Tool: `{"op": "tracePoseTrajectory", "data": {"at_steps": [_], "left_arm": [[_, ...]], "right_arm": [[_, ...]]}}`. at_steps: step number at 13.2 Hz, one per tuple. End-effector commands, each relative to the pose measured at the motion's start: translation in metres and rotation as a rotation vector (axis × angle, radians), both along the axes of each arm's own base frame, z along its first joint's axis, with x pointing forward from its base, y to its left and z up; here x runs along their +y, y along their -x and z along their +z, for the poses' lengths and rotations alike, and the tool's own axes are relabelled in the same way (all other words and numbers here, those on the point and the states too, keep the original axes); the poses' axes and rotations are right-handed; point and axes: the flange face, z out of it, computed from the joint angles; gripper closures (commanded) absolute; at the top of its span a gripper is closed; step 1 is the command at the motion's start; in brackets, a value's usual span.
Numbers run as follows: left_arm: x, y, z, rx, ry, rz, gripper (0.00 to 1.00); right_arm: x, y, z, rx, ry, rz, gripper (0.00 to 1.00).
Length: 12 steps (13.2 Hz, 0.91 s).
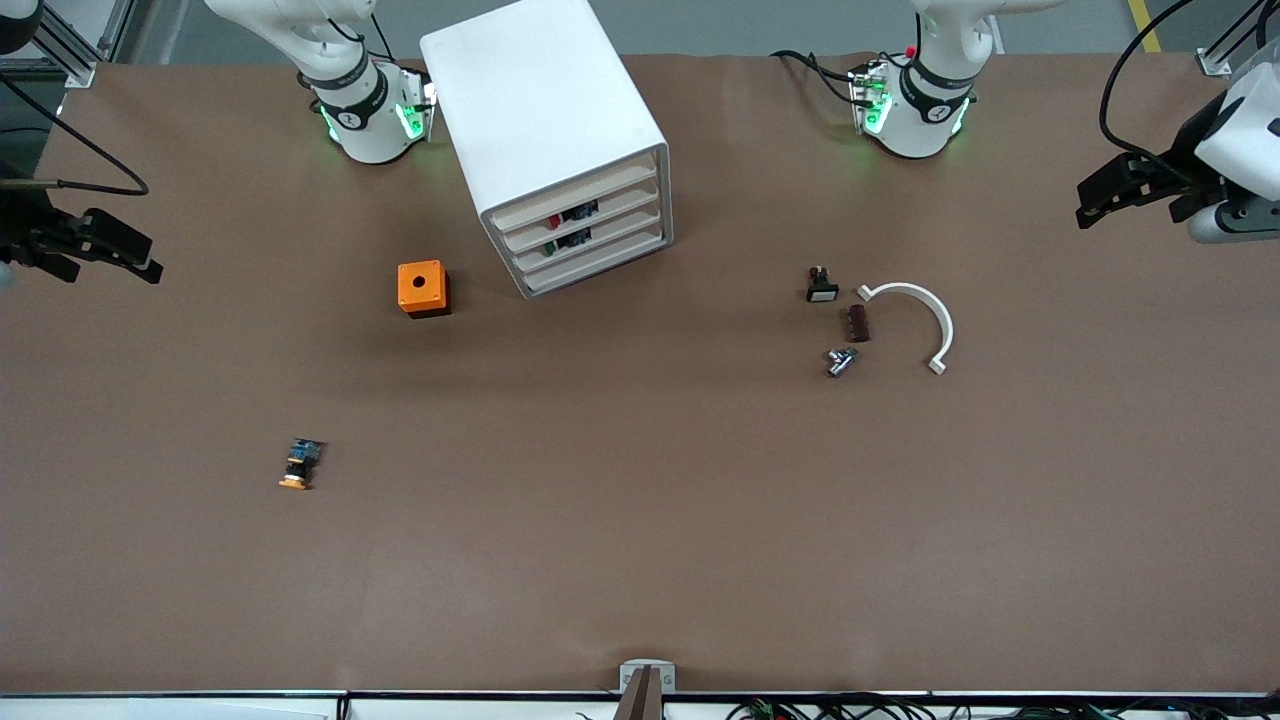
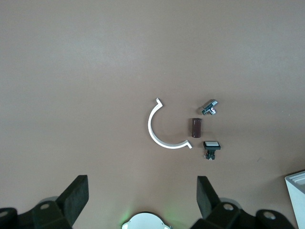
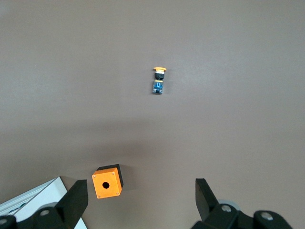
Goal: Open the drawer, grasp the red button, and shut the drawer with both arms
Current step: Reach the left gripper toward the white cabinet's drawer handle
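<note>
Both my grippers, left [image 1: 1100, 200] and right [image 1: 125, 255], hang spread wide. Drawer [image 1: 580, 212] shut; orange box [image 1: 423, 289] beside the cabinet [image 1: 545, 110].

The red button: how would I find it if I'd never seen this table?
Find the white cabinet of four drawers. Its second drawer down, still shut, shows the red button through its gap. The button lying loose on the table has an orange-yellow cap.

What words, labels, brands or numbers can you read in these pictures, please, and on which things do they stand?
None can be read.
The white cabinet: no label shows.
The orange box: plain, only a hole in its top.
The yellow-capped button: its blue end bears a mark too small to read.
Both arm bases: dark round marks, too small to read.
</note>
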Motion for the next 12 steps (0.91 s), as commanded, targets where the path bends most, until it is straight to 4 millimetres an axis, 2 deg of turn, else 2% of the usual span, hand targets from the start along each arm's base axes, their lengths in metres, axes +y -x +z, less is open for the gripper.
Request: {"op": "tracePoseTrajectory", "data": {"at_steps": [1,3,4,6,9,10,12], "left_arm": [[0.002,-0.006,-0.001,0.011,-0.018,-0.005,0.0],[0.0,-0.01,0.001,0.007,-0.016,-0.009,0.0],[0.001,-0.019,-0.004,0.013,-0.014,-0.006,0.0],[0.001,-0.039,-0.024,0.043,-0.028,-0.014,0.0],[-0.008,-0.063,-0.071,0.12,-0.034,-0.017,0.0],[-0.022,-0.07,-0.092,0.155,-0.035,-0.036,0.0],[-0.03,-0.084,-0.136,0.221,-0.038,0.027,0.0]], "right_arm": [[0.001,0.004,0.004,0.0,0.01,0.007,0.0],[0.002,0.003,0.005,-0.002,0.01,0.01,0.0],[0.003,0.004,0.005,-0.003,0.01,0.013,0.0],[-0.002,0.004,0.003,0.002,0.01,0.004,0.0],[-0.003,0.004,0.002,0.005,0.008,0.0,0.0],[-0.001,0.005,0.002,0.006,0.009,0.005,0.0],[-0.001,0.005,0.001,0.014,0.009,0.005,0.0]]}}
